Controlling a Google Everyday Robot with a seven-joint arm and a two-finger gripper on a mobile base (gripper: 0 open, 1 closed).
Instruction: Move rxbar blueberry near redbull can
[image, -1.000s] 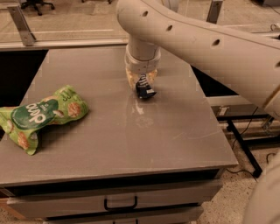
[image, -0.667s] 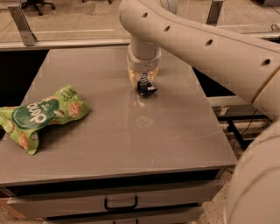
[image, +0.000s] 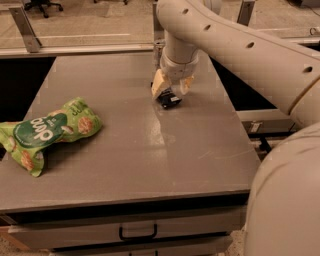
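Note:
The rxbar blueberry (image: 170, 100), a small dark navy wrapper, lies flat on the grey table (image: 130, 150) toward the far middle. My gripper (image: 173, 86) hangs slightly tilted just above it. The two cream fingertips (image: 160, 84) are spread apart with the bar below and between them, and they do not hold it. The redbull can (image: 158, 54) shows only as a slim silver sliver at the table's far edge, mostly hidden behind my wrist, just beyond the bar.
A green crinkled chip bag (image: 45, 132) lies at the table's left edge. My arm (image: 240, 55) crosses the right side of the table from above. A drawer with a handle (image: 137, 233) sits under the front edge.
The gripper has shifted slightly sideways and its fingers have spread. The bar stays lying on the table in the same spot.

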